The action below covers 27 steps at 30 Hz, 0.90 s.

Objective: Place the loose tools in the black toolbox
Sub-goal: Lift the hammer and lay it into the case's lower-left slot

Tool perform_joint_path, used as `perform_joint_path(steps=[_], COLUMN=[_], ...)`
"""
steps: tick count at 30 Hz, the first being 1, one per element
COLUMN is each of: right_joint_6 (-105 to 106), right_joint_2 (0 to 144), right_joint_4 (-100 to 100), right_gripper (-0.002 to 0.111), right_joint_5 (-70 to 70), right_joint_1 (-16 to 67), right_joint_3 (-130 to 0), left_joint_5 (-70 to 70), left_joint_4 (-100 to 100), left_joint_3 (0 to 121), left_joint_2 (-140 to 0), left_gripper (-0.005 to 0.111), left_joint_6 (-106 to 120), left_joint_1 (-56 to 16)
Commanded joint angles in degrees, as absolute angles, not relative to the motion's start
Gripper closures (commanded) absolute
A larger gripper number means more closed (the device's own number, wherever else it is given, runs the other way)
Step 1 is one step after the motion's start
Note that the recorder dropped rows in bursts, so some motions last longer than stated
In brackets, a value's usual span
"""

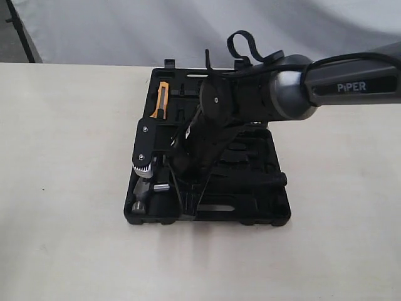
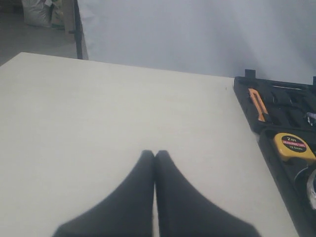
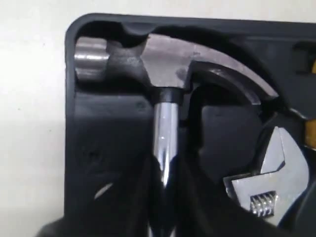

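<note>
Exterior view: the open toolbox sat mid-table. The right arm reached in from the right, across the box, with its wrist down over the box's left side.
Hammer: it was in the toolbox. The head sat at the near left corner of the box. In the right wrist view the head lay in a moulded recess at a box corner, and the steel shaft ran back towards the camera.
Right gripper: it was low over the hammer shaft, with a dark blurred finger close on each side of the shaft. I couldn't tell whether the fingers were clamped on the shaft or just flanking it.
Wrench: its silver jaw with the knurled screw lay inside the toolbox, just beside the hammer claw. Its handle was out of frame.
Left gripper: it was fully closed, fingers pressed together with nothing between them. It was over bare table, well apart from the toolbox.
Tape measure: the yellow case sat in the toolbox, in the half nearer the left wrist camera.
Orange-handled tool: it was seated in a recess of the other half. From the exterior view it was at the far left of the box.
</note>
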<state>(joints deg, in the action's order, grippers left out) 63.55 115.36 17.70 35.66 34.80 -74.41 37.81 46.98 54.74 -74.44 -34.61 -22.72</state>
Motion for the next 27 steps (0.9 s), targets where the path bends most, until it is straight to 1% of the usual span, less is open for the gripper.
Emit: perform_joint_path(steps=[1,7,14,15,17,21,22,24,27], right_joint_6=[65.6,62.0,57.7,57.7,57.7,57.6,57.3,55.3,53.7], right_joint_2=[116.0,116.0,116.0,116.0,116.0,116.0,116.0,116.0,114.8], right_joint_4=[18.4,17.5,14.4,14.4,14.4,11.6,11.1,9.5,7.0], right_gripper=[0.109,0.108,0.108,0.106,0.097,0.066,0.06,0.053,0.053], right_joint_5=[33.8,33.1,36.5,36.8,37.2,38.0,38.0,37.9,37.6], right_joint_1=[34.8,34.8,34.8,34.8,34.8,34.8,34.8,34.8,34.8], right_joint_3=[-74.6,-74.6,-74.6,-74.6,-74.6,-74.6,-74.6,-74.6,-74.6], left_joint_5=[36.8,36.8,36.8,36.8,36.8,36.8,36.8,36.8,36.8], left_joint_4=[46.2,46.2,46.2,46.2,46.2,46.2,46.2,46.2,46.2], left_joint_3=[54.2,54.2,54.2,54.2,54.2,54.2,54.2,54.2,54.2], left_joint_2=[-74.0,-74.0,-74.0,-74.0,-74.0,-74.0,-74.0,-74.0,-74.0], left_gripper=[0.105,0.105,0.105,0.105,0.105,0.105,0.105,0.105,0.105], left_joint_6=[-35.2,-35.2,-35.2,-35.2,-35.2,-35.2,-35.2,-35.2,-35.2], left_joint_1=[-22.5,-22.5,-22.5,-22.5,-22.5,-22.5,-22.5,-22.5,-22.5])
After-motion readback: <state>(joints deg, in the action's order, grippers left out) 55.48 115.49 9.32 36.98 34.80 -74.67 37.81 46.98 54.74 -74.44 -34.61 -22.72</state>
